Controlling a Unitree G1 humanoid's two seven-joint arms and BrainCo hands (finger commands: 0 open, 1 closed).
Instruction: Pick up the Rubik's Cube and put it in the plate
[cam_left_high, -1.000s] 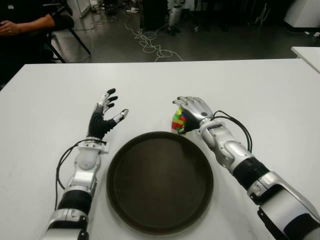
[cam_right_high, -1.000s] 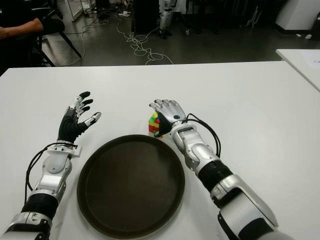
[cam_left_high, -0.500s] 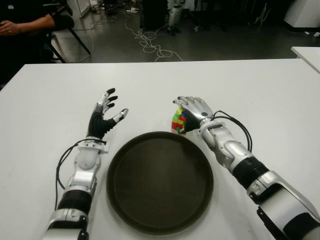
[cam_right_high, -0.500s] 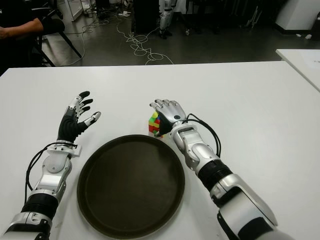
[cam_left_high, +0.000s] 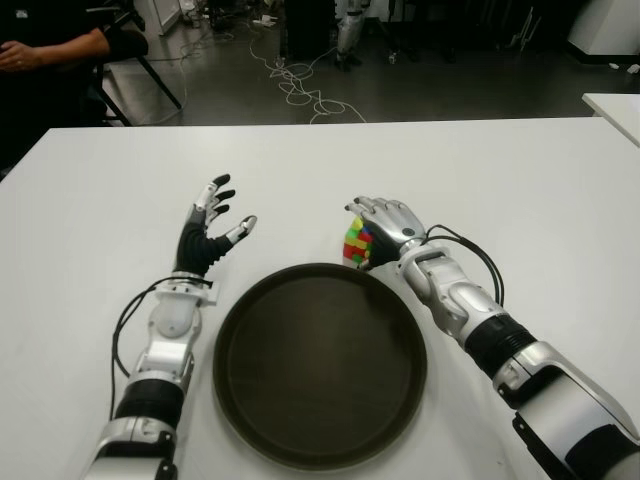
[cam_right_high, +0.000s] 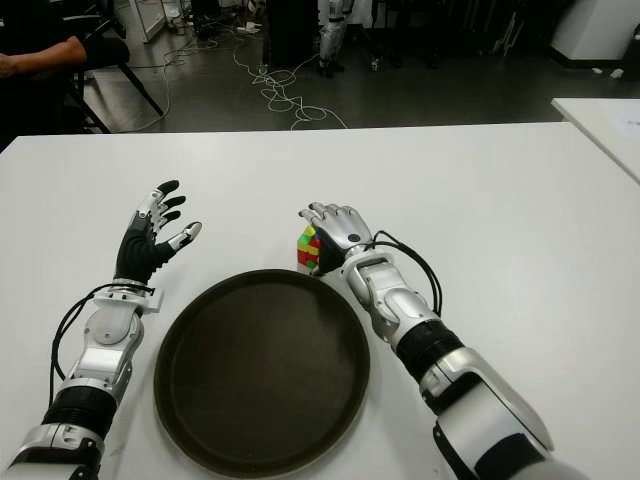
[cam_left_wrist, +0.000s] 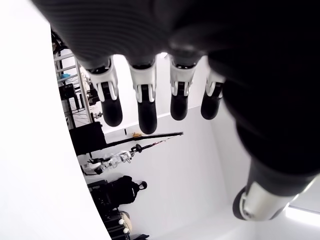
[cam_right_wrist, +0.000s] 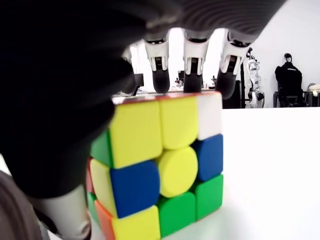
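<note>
The Rubik's Cube (cam_left_high: 354, 243) stands on the white table (cam_left_high: 540, 190), just beyond the far rim of the round dark plate (cam_left_high: 320, 370). My right hand (cam_left_high: 386, 220) is cupped over the cube from its right side. In the right wrist view the cube (cam_right_wrist: 160, 165) fills the picture, my fingertips (cam_right_wrist: 192, 82) hang at its far top edge, and my thumb (cam_right_wrist: 65, 215) is low beside it. The fingers are not closed around it. My left hand (cam_left_high: 211, 226) is raised over the table, left of the plate, fingers spread and holding nothing.
A person's arm (cam_left_high: 55, 48) and a chair show beyond the table's far left corner. Cables (cam_left_high: 300, 85) lie on the floor behind the table. Another white table's corner (cam_left_high: 615, 105) shows at the far right.
My right hand has sunk slightly over the cube and its fingers have curled down a little more. The cube, the plate and my left hand have stayed in place.
</note>
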